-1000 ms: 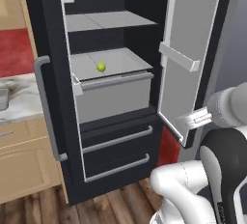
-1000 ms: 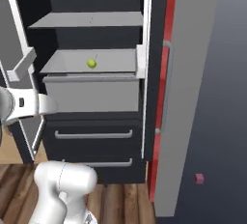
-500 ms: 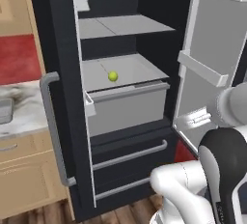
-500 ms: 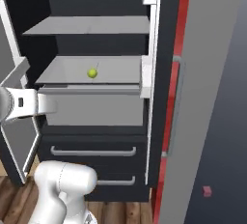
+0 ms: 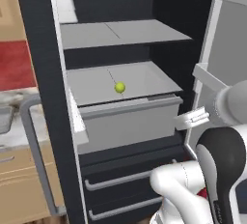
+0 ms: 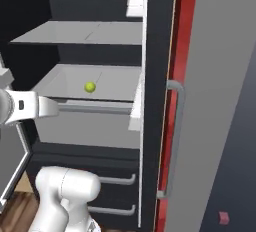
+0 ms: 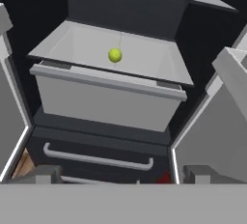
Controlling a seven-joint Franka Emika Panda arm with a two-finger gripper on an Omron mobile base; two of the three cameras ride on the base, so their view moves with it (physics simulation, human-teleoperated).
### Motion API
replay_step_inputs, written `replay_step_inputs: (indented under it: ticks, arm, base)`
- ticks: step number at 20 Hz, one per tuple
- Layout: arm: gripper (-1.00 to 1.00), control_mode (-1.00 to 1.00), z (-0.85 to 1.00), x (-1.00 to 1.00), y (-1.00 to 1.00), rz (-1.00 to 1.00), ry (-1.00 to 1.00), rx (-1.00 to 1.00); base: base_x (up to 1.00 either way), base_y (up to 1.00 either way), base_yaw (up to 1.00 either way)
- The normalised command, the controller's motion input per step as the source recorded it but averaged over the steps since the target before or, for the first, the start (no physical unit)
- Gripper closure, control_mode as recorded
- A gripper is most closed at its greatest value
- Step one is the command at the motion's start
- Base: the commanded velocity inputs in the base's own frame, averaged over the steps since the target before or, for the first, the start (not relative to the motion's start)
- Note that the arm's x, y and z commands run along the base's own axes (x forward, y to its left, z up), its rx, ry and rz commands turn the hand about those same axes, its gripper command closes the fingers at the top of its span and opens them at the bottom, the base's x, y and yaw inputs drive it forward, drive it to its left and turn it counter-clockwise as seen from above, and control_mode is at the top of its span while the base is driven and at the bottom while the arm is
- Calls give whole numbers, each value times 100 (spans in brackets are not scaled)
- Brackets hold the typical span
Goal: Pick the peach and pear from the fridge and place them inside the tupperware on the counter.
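Hanging in the air in front of the open fridge (image 5: 43, 49), the pincer (image 5: 192, 119) points toward the grey drawer (image 5: 128, 121) at about the height of its front rim, and it holds nothing. In the hand view the two finger tips (image 7: 44, 174) stand well apart at the bottom corners, so the pincer is spread wide. In the right base view the pincer (image 6: 47, 107) shows as a pale block in front of the left part of the drawer front, not touching it as far as I can tell. The drawer is shut, and on the flat grey surface behind its front rim lies the pear (image 5: 119, 87), a small round yellow-green fruit. It sits alone near the middle of this surface, well apart from the pincer; the hand view shows the pear (image 7: 115, 55) above the drawer front, a little to the left of the centre. Above it there is a grey shelf (image 5: 120, 32). Below the drawer are two dark lower fronts with grey bar handles (image 5: 130, 179). Both fridge doors stand open: one carries white door bins (image 5: 65, 6) and the long grey bar handle (image 5: 36, 155), the other door (image 5: 226, 39) is beside the arm. At the left edge of the left base view a piece of the marble desk (image 5: 12, 121) shows over tan cabinets (image 5: 19, 184).
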Motion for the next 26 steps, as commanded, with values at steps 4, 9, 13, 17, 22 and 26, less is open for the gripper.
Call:
replay_step_inputs:
  ticks: [4,9,13,17,22,26]
  arm:
    - [-100,100,0,0,0,0,0,0]
    - [-100,100,0,0,0,0,0,0]
    - [-100,100,0,0,0,0,0,0]
    - [-100,100,0,0,0,0,0,0]
    - [-100,-100,-10,4,7,0,0,0]
    - [-100,-100,-41,49,32,-1,4,0]
  base:
    - [34,-46,23]
    - [62,-3,7]
    - [80,15,0]
    - [51,8,0]
    - [10,28,0]
    - [0,0,0]
